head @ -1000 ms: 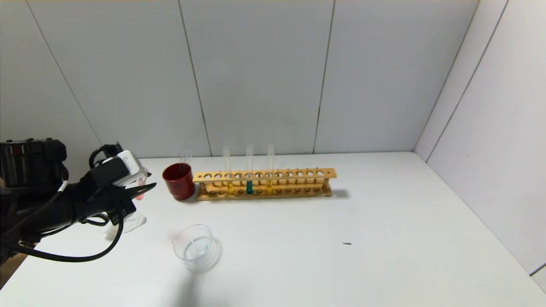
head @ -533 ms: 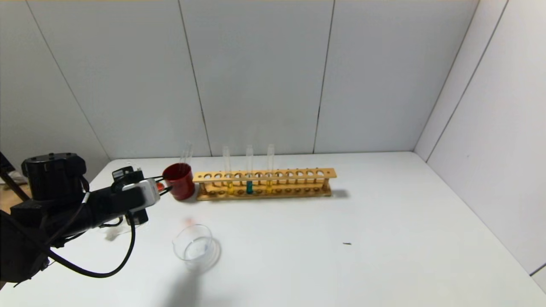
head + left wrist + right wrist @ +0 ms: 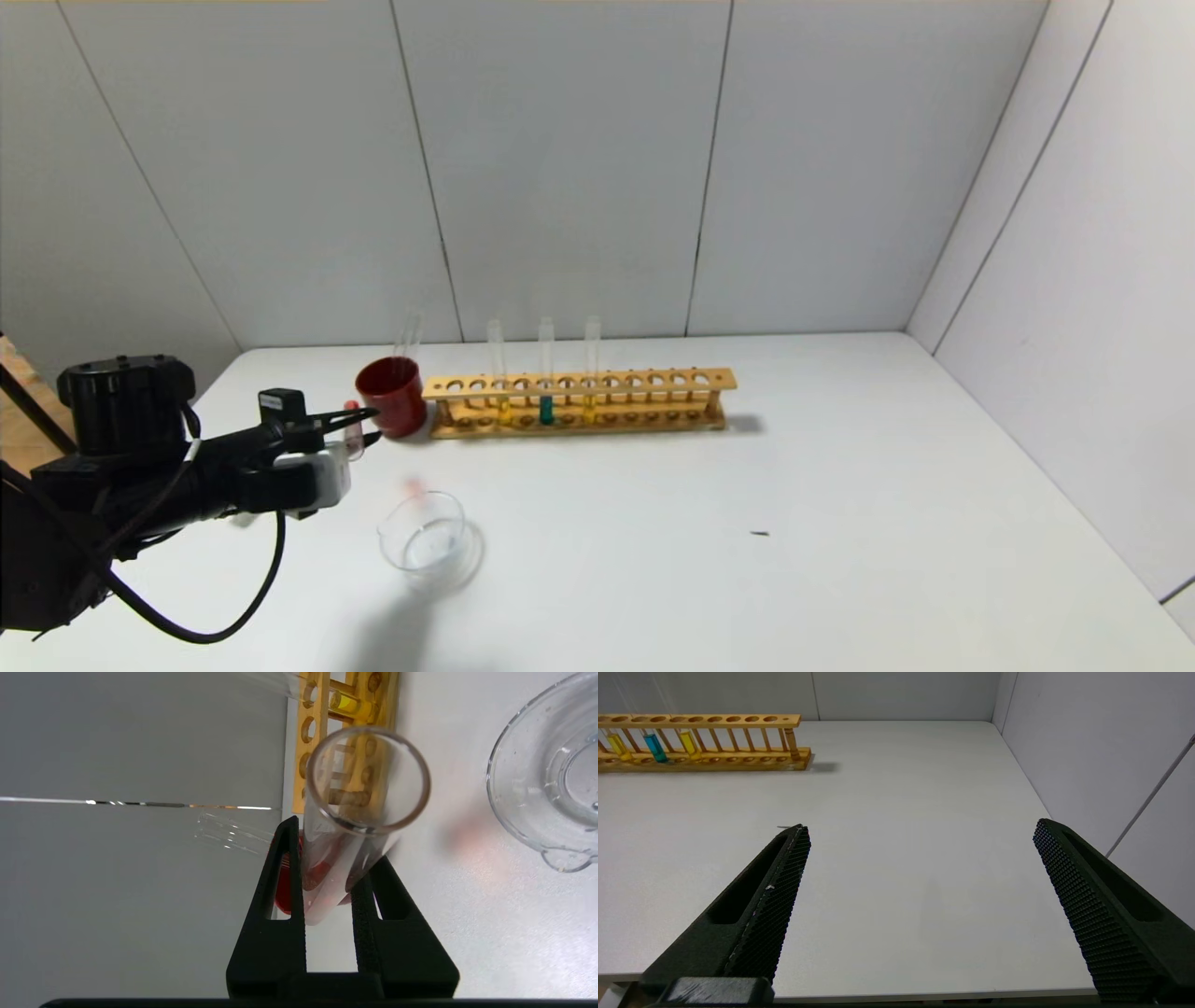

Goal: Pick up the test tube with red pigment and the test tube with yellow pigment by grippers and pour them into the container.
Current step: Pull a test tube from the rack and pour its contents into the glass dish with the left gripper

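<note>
Left claw (image 3: 359, 425) clamped on the red tube (image 3: 353, 431); right claw (image 3: 920, 877) spread wide over bare surface (image 3: 747, 485).

In the head view the left claw sits at the left of the frame, its fingers (image 3: 282, 877) pressed against both sides of the red tube, whose open mouth points toward the wrist camera and whose red liquid lies at the far, rounded end. The dark red cup (image 3: 392, 397) stands just beyond the claw tips, with an empty tube leaning in it. The glass dish (image 3: 425, 541) lies lower in the frame, apart from the claw. The wooden rack (image 3: 579, 403) at centre holds two yellow tubes (image 3: 590, 369) flanking a teal tube (image 3: 546, 373). The right claw holds nothing.
</note>
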### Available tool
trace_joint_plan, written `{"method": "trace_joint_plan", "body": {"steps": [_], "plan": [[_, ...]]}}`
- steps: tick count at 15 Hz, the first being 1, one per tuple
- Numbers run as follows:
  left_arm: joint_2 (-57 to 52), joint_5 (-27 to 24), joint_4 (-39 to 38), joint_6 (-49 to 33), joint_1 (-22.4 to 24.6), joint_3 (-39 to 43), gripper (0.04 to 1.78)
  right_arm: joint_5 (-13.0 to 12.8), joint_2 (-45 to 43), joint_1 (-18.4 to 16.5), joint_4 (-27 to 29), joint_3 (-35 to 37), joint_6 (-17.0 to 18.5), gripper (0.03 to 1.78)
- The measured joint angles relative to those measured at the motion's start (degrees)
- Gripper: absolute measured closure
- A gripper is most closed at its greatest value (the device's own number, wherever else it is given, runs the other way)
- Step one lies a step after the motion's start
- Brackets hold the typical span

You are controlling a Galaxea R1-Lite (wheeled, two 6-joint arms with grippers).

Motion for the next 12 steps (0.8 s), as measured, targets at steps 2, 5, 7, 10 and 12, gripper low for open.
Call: {"method": "trace_joint_plan", "body": {"steps": [2, 5, 7, 10, 12], "plan": [[0.13, -0.04, 0.06, 3.27, 0.00, 0.07, 1.49, -0.02, 0.00, 0.02, 0.00, 0.00, 0.00, 0.06], [0.74, 0.00, 0.06, 6.74, 0.05, -0.09, 1.49, -0.02, 0.00, 0.02, 0.00, 0.00, 0.00, 0.06], [1.54, 0.11, 0.05, 9.75, 0.20, -0.48, 1.49, 0.00, 0.00, 0.05, 0.00, 0.00, 0.00, 0.06], [3.00, 0.41, 0.05, 13.67, 0.27, -1.30, 1.49, -0.02, 0.00, 0.02, 0.00, 0.00, 0.00, 0.06], [4.62, 0.55, -0.11, 15.63, 0.30, -2.38, 1.49, 0.00, 0.00, 0.02, 0.00, 0.00, 0.00, 0.06]]}}
